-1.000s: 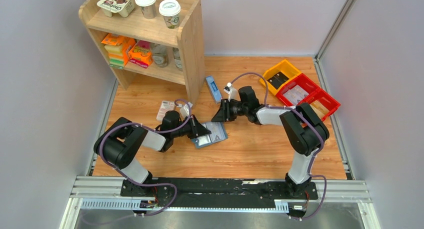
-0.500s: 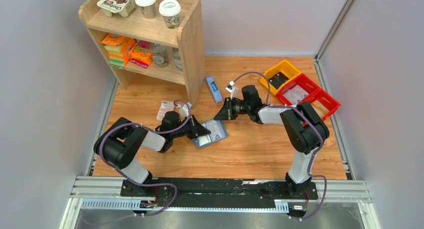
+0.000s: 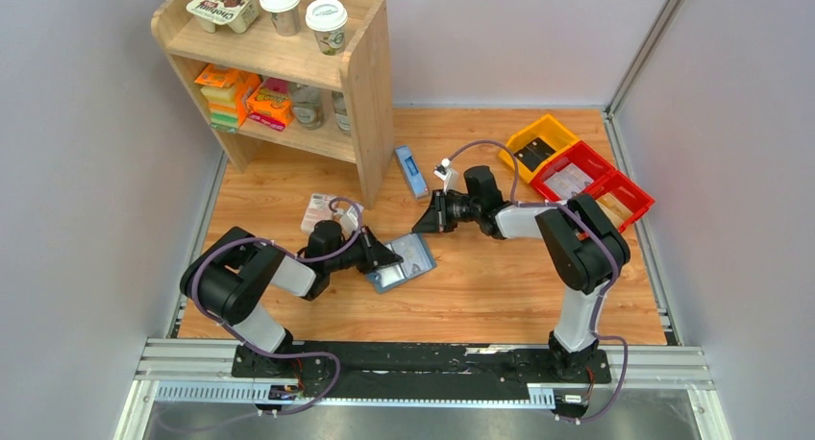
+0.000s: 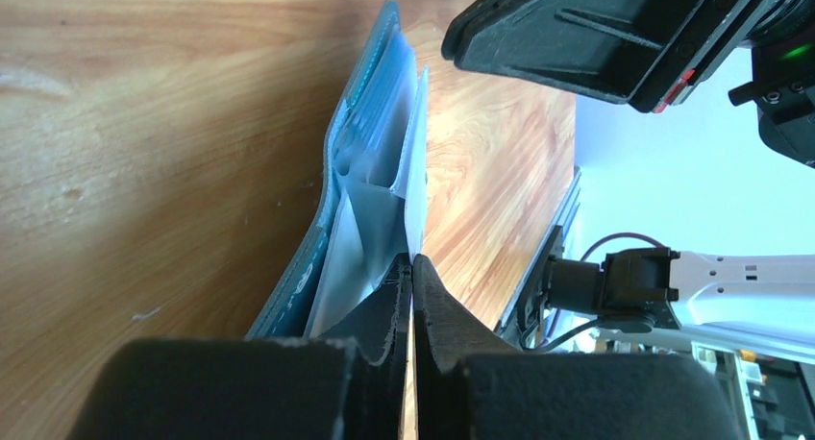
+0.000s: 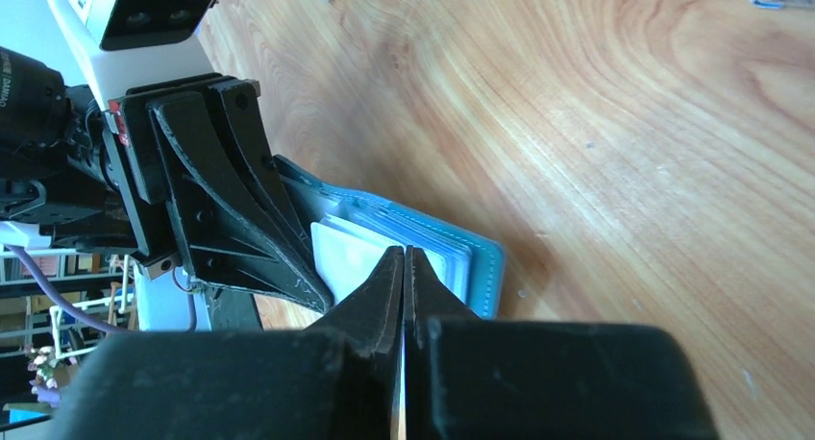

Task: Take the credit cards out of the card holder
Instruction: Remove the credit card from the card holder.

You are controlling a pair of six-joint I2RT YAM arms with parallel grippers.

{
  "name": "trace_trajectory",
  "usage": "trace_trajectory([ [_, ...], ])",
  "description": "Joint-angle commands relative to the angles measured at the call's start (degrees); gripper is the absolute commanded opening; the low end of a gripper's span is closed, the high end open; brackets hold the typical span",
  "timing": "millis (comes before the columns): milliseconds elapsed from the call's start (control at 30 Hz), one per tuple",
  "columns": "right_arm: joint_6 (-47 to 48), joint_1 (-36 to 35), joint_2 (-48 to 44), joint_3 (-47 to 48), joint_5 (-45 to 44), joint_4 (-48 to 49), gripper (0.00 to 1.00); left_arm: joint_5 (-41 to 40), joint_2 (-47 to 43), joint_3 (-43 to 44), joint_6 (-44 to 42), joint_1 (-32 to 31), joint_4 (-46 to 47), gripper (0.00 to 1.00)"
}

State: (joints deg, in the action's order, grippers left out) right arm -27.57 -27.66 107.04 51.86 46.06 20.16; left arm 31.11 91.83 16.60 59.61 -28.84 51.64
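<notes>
Spanning the wooden table (image 3: 500,286), the two arms meet near its middle, and the open card holder (image 3: 404,264) lies flat on the wood between them, nearer the left arm (image 3: 240,277). It has slid a little toward that arm over the last second.

What has changed most is on the right arm (image 3: 577,248). A second ago its jaws stood apart at the holder's far corner. Now the right gripper (image 5: 404,257) has its jaws pressed together with nothing visible between them, and it has barely moved, so its tips still sit just by the holder. I judge that the pinch came away empty, so no card has left the holder yet.

The left gripper (image 4: 411,267) has kept low at the holder's near edge, jaws clamped on a pale sheet (image 4: 415,161) that rises from the teal cover. Seen edge-on, it may be a card or one of the paler pocket panels — I cannot tell which.

A white rectangle (image 5: 344,257) shows in the holder's open mouth in the right wrist view, directly behind the closed tips. The task looks barely begun — the right jaws would have to reopen and reach in again.
</notes>
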Motion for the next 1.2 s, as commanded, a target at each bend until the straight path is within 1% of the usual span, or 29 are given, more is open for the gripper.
trace_trajectory([
  [0, 0.77, 0.76, 1.32, 0.61, -1.68, 0.05, 0.0, -1.05, 0.01, -0.78, 1.12, 0.19, 0.5, 0.09],
  [100, 0.5, 0.77, 2.03, 1.14, -1.16, -0.21, 0.0, -1.58, 0.1, -0.87, 1.03, 0.28, -0.66, 0.12],
  [167, -0.02, 0.77, 1.68, 1.23, -0.28, 0.22, 0.0, -1.84, 0.54, -0.69, 1.12, 0.45, -1.89, 0.13],
  [200, -0.2, 0.68, 1.24, 0.97, -0.1, 0.4, 0.01, -1.93, 0.72, -0.69, 1.2, 0.45, -1.98, 0.11],
  [233, -0.46, 0.68, 0.89, 0.71, 0.08, 0.4, 0.04, -1.76, 1.24, -0.78, 1.29, 0.54, -1.46, 0.07],
  [300, -0.9, 0.68, 0.1, 0.27, 0.69, 0.58, 0.14, -1.24, 2.55, -0.95, 1.73, 0.54, 2.04, 0.0],
  [333, -1.25, 0.59, -0.08, -0.08, 1.13, 0.84, 0.19, -1.06, 3.08, -1.22, 2.08, 0.45, 3.63, 0.0],
  [500, -3.19, 0.15, -0.08, -1.84, 2.28, 2.42, 0.32, -0.53, 6.42, -3.24, 4.72, 0.54, 16.1, 0.0],
  [567, -3.45, -0.2, 0.01, -2.37, 2.45, 2.42, 0.35, -0.44, 7.04, -3.68, 5.07, 0.54, 18.83, 0.0],
  [667, -3.8, -0.73, -0.26, -3.69, 2.28, 2.51, 0.38, -0.7, 6.43, -4.03, 4.9, 0.54, 19.73, 0.0],
  [833, -5.38, -0.82, -0.43, -5.62, 3.85, 5.14, 0.39, -1.06, 4.24, -4.21, 4.11, 0.54, 20.78, 0.0],
  [967, -6.26, -0.9, -1.57, -6.68, 4.74, 6.64, 0.39, -0.79, 4.5, -3.86, 4.37, 0.45, 21.22, 0.0],
  [1033, -6.7, -0.82, -2.62, -7.12, 4.48, 6.99, 0.41, -0.7, 5.11, -3.86, 4.72, 0.45, 22.19, 0.0],
  [1167, -7.49, -0.9, -5.96, -7.73, 3.07, 7.7, 0.49, -0.7, 5.81, -3.94, 5.07, 0.54, 23.24, 0.0],
])
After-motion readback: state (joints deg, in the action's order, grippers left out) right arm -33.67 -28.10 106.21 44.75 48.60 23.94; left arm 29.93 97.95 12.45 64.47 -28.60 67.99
